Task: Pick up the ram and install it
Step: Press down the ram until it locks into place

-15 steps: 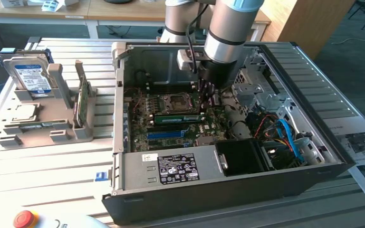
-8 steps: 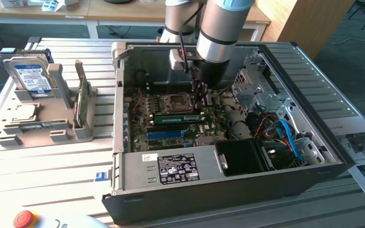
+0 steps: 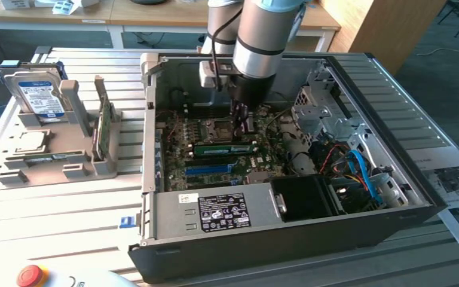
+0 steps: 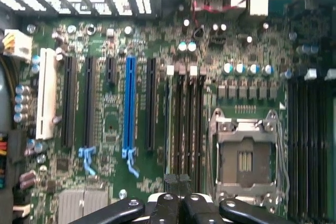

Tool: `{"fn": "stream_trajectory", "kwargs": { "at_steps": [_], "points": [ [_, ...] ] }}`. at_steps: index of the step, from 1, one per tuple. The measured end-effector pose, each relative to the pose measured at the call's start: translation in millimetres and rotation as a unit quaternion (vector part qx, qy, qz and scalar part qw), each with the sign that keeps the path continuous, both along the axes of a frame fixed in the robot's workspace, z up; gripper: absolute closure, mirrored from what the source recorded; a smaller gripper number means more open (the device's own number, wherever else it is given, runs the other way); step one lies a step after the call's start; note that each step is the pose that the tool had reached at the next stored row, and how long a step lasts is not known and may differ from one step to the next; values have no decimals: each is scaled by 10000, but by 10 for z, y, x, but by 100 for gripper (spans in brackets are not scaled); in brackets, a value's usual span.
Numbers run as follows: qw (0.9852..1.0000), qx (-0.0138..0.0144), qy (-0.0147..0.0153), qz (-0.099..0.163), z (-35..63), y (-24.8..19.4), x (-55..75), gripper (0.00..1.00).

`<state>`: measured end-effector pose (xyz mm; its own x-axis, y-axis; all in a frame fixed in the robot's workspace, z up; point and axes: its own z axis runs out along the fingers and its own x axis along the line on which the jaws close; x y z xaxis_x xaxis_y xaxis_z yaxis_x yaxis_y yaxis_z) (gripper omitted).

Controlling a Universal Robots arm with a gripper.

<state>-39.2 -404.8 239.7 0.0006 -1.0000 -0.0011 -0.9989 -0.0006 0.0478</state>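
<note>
Slatted metal table [image 3: 62, 209] under computer case [image 3: 293, 239]

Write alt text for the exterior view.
A robot arm reaches down into an open computer case, its shut tool just above a green ram stick seated on the motherboard. A hard drive stands in a grey holder at the exterior view's left.

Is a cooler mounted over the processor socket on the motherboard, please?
No, the processor socket lies uncovered, its metal frame and centre open to view.
</note>
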Motion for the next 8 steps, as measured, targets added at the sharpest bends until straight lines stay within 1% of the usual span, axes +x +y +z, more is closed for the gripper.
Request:
{"fn": "stream_trajectory", "kwargs": {
  "at_steps": [8],
  "points": [
    [10000, 1, 0, 1, -1, 15, -198, 89]
  ]
}}
